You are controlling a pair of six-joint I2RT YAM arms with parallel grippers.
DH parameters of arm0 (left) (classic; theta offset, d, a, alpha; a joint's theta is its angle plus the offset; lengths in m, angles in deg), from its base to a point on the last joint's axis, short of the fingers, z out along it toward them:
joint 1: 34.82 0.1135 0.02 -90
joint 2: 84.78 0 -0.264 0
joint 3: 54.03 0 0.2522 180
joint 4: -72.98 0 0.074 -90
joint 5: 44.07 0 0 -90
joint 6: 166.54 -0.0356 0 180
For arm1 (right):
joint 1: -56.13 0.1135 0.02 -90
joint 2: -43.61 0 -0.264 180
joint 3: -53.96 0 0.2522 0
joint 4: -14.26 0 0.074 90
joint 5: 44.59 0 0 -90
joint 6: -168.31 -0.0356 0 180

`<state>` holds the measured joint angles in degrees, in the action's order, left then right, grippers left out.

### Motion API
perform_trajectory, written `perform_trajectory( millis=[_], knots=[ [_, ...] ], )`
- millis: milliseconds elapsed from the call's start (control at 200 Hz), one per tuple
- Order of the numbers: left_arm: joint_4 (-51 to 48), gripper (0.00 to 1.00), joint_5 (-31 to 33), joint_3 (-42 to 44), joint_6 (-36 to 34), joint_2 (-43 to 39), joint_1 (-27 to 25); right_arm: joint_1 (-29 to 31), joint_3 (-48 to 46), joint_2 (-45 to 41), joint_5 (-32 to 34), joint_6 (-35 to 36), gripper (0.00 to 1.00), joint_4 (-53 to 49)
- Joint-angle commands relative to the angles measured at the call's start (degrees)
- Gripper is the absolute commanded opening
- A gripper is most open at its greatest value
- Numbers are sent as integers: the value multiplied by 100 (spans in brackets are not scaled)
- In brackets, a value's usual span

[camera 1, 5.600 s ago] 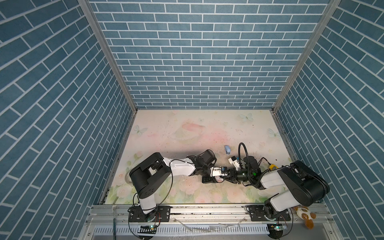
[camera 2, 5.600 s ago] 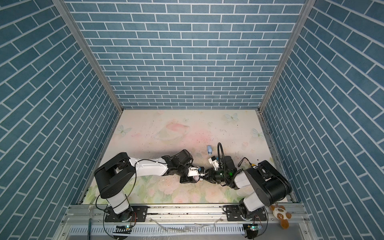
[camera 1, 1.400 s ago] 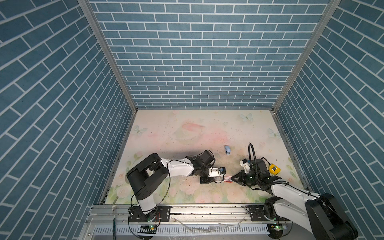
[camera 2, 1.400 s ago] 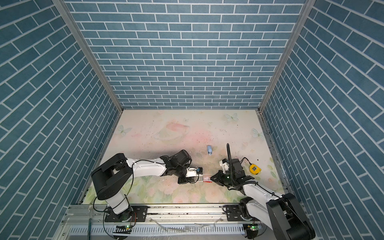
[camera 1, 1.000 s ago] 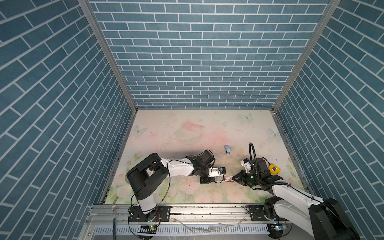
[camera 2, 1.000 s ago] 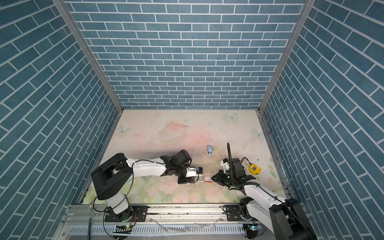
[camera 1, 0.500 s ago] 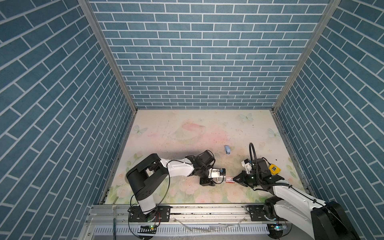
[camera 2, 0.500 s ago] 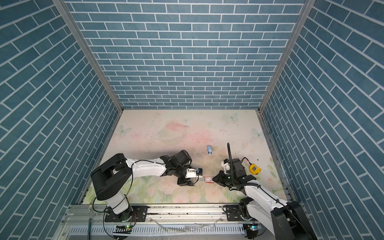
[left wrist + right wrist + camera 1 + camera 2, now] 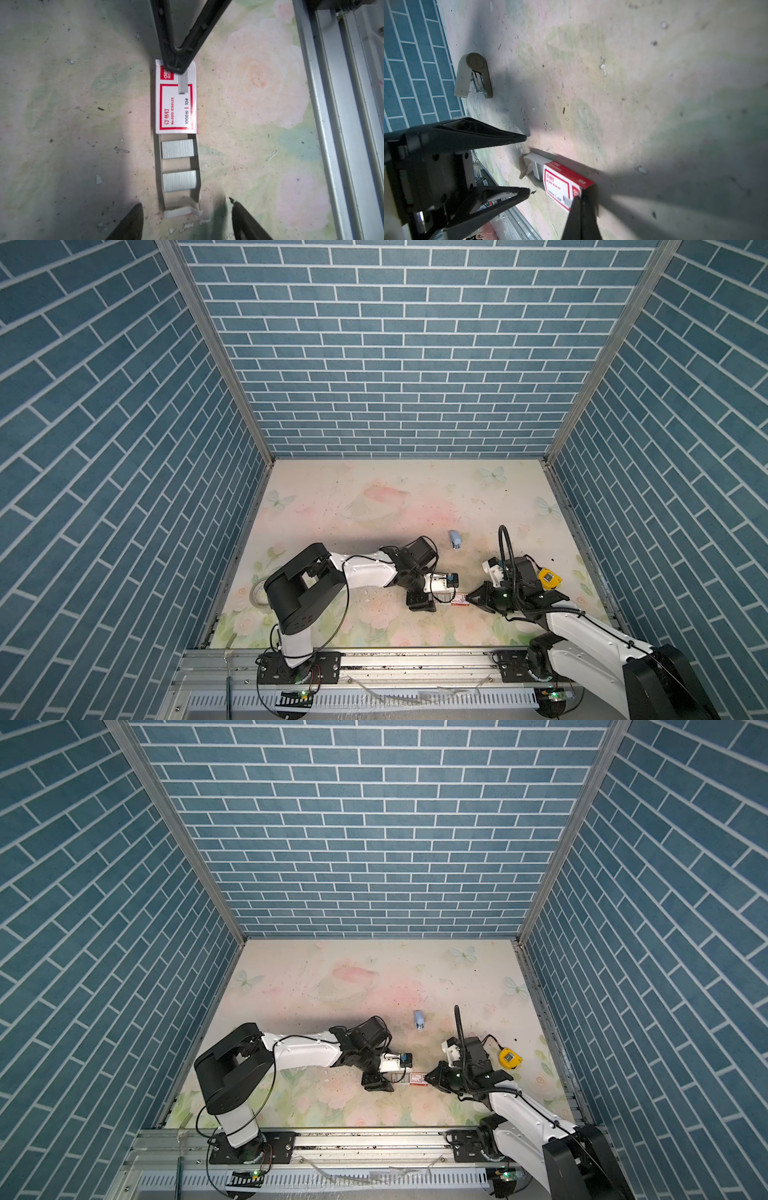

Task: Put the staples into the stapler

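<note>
- The left claw (image 9: 185,204) has let go. A few seconds ago it was less open; now its jaws stand apart on either side of the tray's torn end.
- The right claw (image 9: 176,67) stays closed, gripping the end of the red-and-white box (image 9: 175,116).
- The staples (image 9: 178,148), 2 blocks, lie in the pale tray (image 9: 176,165) drawn out of that box on the surface (image 9: 62,124).
- The stapler (image 9: 455,540) sits well apart from them, unmoved.
</note>
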<state>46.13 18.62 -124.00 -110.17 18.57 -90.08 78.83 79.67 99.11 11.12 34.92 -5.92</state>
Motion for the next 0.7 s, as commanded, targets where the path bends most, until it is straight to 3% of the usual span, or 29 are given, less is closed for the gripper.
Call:
perform_trajectory(
  millis=[0, 300, 560, 695],
  knots=[
    [-160, 68, -124, -126, 31, 152, -78, -18, 42, 45, -83, 182, 1, 21],
    [-104, 57, -99, -321, 110, 484, -210, -10, 44, 145, -105, 181, 1, 123],
    [-158, 38, 13, -290, 3, 563, -241, -12, 58, 95, -46, 185, 1, 39],
    [-213, 33, 27, -260, -47, 563, -239, -10, 59, -24, 30, 196, 1, -90]
  ],
)
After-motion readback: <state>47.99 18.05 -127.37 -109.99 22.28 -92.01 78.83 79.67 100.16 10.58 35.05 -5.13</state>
